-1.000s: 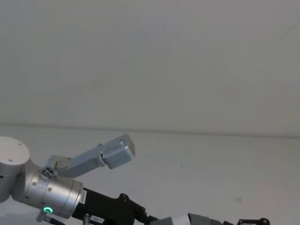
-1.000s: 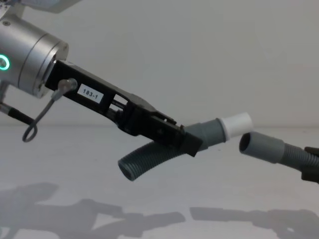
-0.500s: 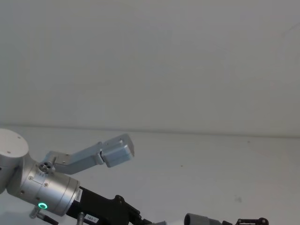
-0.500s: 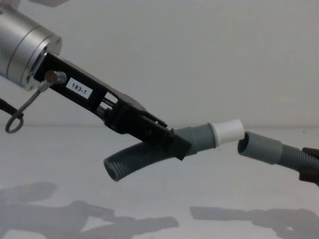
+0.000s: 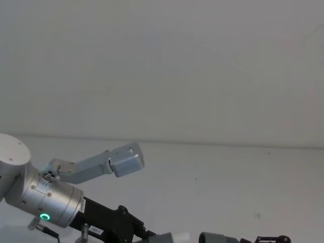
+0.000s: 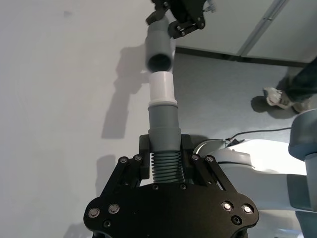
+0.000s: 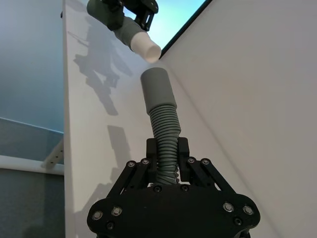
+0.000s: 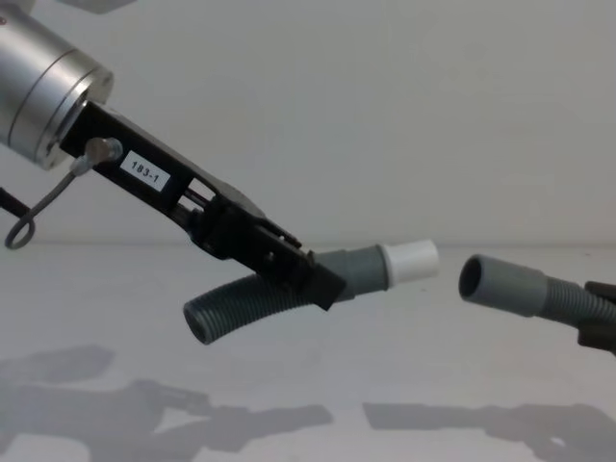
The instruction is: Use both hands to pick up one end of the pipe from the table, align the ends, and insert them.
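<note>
My left gripper (image 8: 322,284), with the "183-1" label, is shut on the corrugated part of one pipe piece (image 8: 241,308), held above the table (image 8: 385,395). Its grey cuff with the white tip (image 8: 409,260) points right at the hollow cuff (image 8: 496,282) of the other piece. A small gap separates the two ends, and the white tip sits slightly higher. At the right edge, my right gripper (image 8: 599,318) is shut on that second piece. In the left wrist view the white tip (image 6: 162,88) lines up just short of the hollow cuff (image 6: 160,47). In the right wrist view the hollow cuff (image 7: 156,89) faces the white tip (image 7: 146,48).
A plain wall rises behind the table's far edge (image 5: 202,143). The grey camera bracket (image 5: 124,161) sticks out from my left wrist. Shadows of both arms lie on the table under the pipe pieces.
My left gripper has drawn back to the left with its piece. The gap between the white tip and the hollow cuff has widened. The right piece has stayed in place.
</note>
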Controlling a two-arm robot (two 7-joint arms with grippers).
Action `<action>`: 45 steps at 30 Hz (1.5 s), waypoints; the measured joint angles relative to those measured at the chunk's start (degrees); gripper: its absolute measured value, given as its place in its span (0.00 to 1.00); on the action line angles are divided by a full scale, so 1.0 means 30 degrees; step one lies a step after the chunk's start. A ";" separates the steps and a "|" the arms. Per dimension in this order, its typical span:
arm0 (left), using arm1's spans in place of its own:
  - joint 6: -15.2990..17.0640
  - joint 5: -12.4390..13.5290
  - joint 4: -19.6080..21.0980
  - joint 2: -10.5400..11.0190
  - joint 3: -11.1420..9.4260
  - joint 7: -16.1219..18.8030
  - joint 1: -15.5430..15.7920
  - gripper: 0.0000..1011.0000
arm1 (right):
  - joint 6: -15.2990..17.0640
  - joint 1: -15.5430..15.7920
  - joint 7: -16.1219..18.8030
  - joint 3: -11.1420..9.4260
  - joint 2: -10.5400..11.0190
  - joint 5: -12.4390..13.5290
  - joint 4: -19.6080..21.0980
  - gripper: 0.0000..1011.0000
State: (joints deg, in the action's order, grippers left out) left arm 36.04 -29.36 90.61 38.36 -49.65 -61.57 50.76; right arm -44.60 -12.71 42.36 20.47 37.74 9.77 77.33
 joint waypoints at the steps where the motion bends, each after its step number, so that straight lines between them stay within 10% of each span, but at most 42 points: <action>1: 0.0029 0.0026 -0.0011 -0.0003 -0.0021 0.0042 0.0024 0.32 | -0.0090 0.0001 -0.0066 -0.0025 -0.0025 -0.0098 -0.0017 0.21; 27: 0.0126 0.0051 -0.0681 -0.0512 -0.0845 0.0139 0.0683 0.32 | 0.0070 0.0844 -0.4143 -0.1384 -0.1174 -0.5118 0.0841 0.21; 45: 0.0077 -0.0202 -0.0816 -0.0533 -0.1161 0.0011 0.0960 0.32 | -0.1513 0.0500 -0.4887 -0.1236 -0.1239 -0.6239 0.0187 0.21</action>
State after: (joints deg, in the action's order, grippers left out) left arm 36.27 -29.97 88.16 36.76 -53.13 -61.54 53.64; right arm -49.14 -11.21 27.70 16.77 34.02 -8.95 77.89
